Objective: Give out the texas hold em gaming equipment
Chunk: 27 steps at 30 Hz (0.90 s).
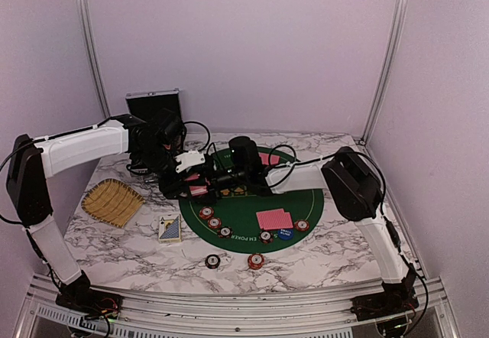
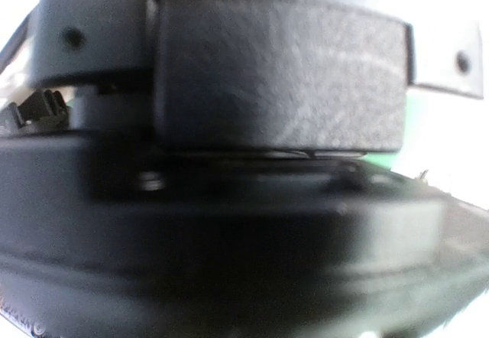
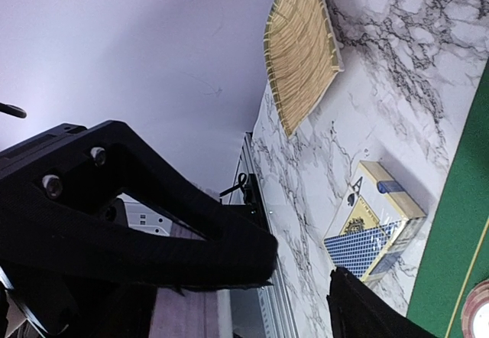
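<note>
Over the left edge of the green poker mat (image 1: 252, 208), my left gripper (image 1: 194, 186) is shut on a small stack of red-backed playing cards (image 1: 198, 191). My right gripper (image 1: 219, 179) meets it from the right. In the right wrist view its fingers (image 3: 176, 246) stand wide apart with nothing between them. More red-backed cards (image 1: 274, 219) lie on the mat, with another pair (image 1: 268, 158) at the back. Striped chips (image 1: 215, 222) and a blue disc (image 1: 284, 233) sit along the mat's near rim. Two chips (image 1: 256, 261) lie off the mat. A black padded block (image 2: 279, 74) fills the blurred left wrist view.
A yellow woven tray (image 1: 113, 201) (image 3: 302, 47) lies at the left. A blue-and-gold card box (image 1: 170, 229) (image 3: 374, 227) sits between the tray and the mat. The open silver case (image 1: 153, 105) stands at the back left. Cables trail around both wrists.
</note>
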Available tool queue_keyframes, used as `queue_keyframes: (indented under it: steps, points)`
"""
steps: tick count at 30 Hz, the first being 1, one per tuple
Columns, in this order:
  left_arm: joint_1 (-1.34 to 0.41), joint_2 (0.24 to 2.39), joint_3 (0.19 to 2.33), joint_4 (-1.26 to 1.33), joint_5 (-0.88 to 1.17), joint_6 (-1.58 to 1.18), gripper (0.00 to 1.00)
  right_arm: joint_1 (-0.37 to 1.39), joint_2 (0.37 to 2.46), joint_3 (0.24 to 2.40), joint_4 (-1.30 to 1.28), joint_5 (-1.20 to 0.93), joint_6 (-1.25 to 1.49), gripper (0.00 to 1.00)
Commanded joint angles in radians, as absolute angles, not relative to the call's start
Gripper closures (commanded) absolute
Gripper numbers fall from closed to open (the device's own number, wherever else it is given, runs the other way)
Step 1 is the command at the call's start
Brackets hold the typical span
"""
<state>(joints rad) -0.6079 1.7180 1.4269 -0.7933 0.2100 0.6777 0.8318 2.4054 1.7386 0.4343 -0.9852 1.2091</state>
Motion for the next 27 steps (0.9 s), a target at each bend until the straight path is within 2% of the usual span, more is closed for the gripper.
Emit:
queue_keyframes:
  steps: [1,15,23,27]
  points:
    - [-0.607,1.691,1.44,-0.805,0.218,0.681,1.0,0.818,2.381,1.725,0.333,-0.968,1.119,0.23]
    - [-0.607,1.692,1.44,-0.806,0.221,0.683,1.0,0.776,2.288,1.631,0.26,-0.942,1.031,0.42]
    - [-0.607,1.695,1.434,-0.805,0.217,0.683,1.0,0.768,2.237,1.614,0.273,-0.96,1.034,0.4]
    - [-0.607,1.692,1.434,-0.805,0.217,0.685,1.0,0.748,2.199,1.586,0.254,-0.953,1.015,0.44]
